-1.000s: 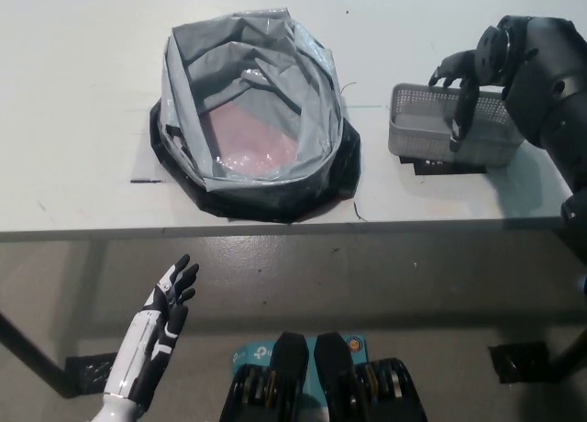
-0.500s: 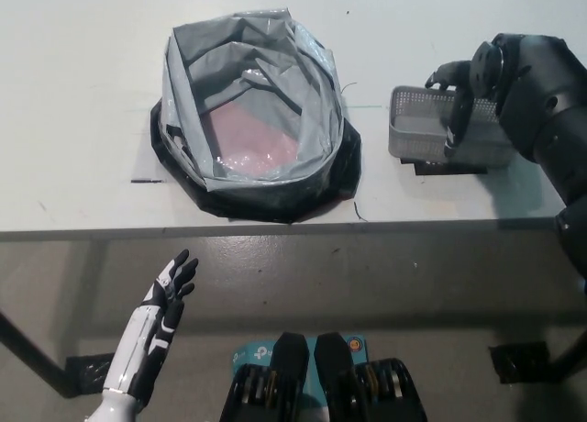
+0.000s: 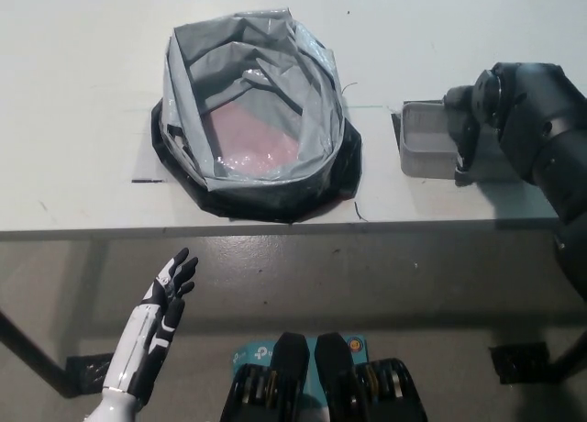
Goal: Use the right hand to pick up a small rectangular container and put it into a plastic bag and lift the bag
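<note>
The small rectangular container [image 3: 426, 139] is still resting on the bench [image 3: 83, 179], as it was a second ago; the right hand has just come down to it and the lift has not begun; the right hand [image 3: 477, 119] is wrapped over its right end, fingers [image 3: 461, 151] curled down the front wall; the plastic bag [image 3: 252, 101] lies well left of the fingers, mouth open; the left hand [image 3: 170, 289] is held idle below the bench, fingers spread.
</note>
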